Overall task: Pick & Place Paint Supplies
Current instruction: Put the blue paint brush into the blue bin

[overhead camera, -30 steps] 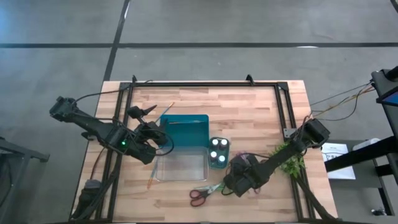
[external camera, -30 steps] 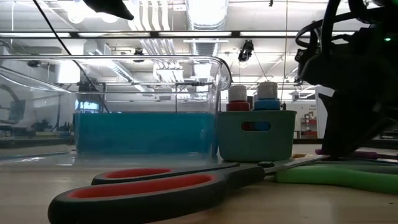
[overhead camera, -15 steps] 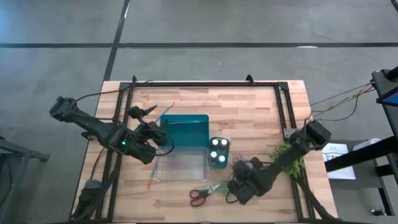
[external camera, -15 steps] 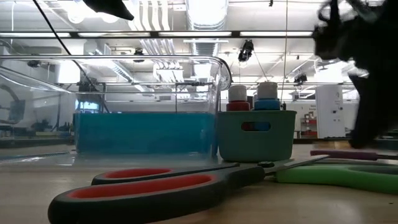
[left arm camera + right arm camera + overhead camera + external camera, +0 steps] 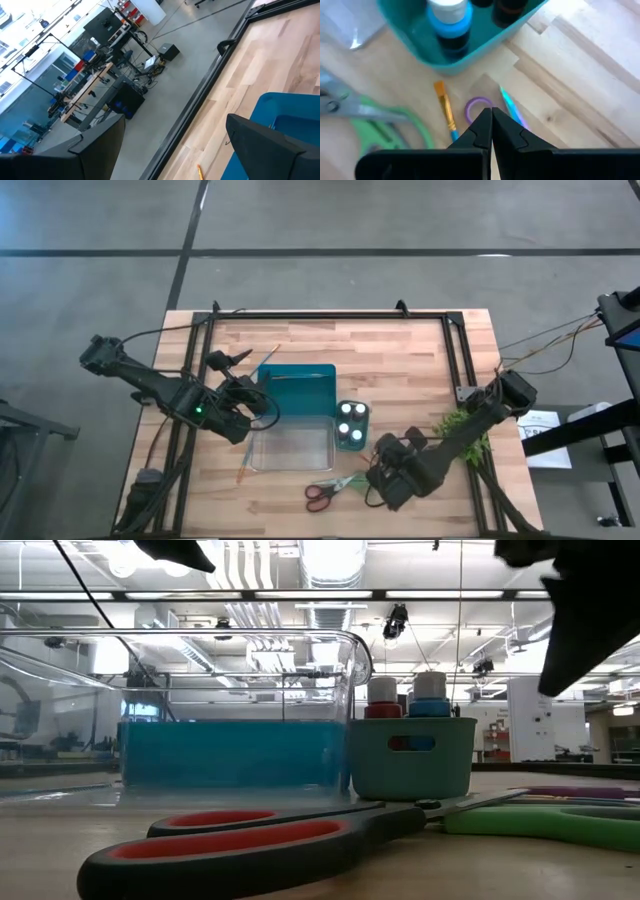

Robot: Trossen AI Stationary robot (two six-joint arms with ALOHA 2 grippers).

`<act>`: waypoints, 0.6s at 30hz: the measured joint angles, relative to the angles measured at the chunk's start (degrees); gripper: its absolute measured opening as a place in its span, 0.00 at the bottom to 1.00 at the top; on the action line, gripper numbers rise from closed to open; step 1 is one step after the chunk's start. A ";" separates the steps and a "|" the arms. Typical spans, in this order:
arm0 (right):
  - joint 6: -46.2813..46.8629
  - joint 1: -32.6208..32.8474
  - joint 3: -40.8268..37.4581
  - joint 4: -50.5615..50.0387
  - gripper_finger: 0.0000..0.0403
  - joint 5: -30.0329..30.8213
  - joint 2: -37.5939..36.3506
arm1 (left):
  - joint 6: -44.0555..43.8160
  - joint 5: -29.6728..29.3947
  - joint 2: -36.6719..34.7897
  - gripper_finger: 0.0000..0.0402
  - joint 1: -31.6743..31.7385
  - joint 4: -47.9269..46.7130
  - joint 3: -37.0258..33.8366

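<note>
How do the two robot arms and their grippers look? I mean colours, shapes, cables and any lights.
Both arms are dark, almost black, built of jointed segments. The left arm carries a small green light near its wrist, and thin dark cables run along it. The right arm has thin cables trailing off near its base. The right gripper has two black, wedge-shaped fingers.

Two scissors [image 5: 331, 491], four capped paint bottles [image 5: 383, 698] showing in one small tub [image 5: 411, 757], two larger bins [image 5: 297, 387].
</note>
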 joint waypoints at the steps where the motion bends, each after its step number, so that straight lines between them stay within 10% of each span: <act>1: -0.07 0.10 0.21 0.04 0.01 0.02 0.00 | 0.00 0.02 0.00 0.88 0.00 0.00 0.00; 18: -8.25 0.53 -5.82 22.57 0.03 1.12 0.17 | 0.00 0.46 0.00 0.88 0.00 0.22 0.00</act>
